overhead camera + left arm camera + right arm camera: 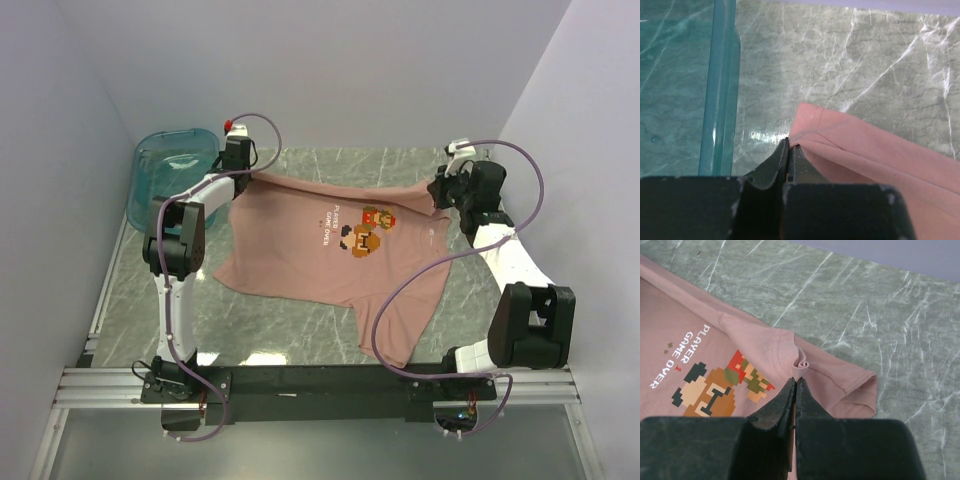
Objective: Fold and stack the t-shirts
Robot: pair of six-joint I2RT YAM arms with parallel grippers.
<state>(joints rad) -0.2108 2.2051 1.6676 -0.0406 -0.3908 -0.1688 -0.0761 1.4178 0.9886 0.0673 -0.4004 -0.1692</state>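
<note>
T-shirt (300,262) in left hand (790,143), right hand (796,381)

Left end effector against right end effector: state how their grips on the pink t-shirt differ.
The left end effector pinches a hemmed edge of the dusty-pink cotton t-shirt, close beside the translucent teal plastic bin. The right end effector pinches the hemmed end of a sleeve, next to the pixel-art print, with no bin in its view. Both are shut on the shirt's far edge.
</note>
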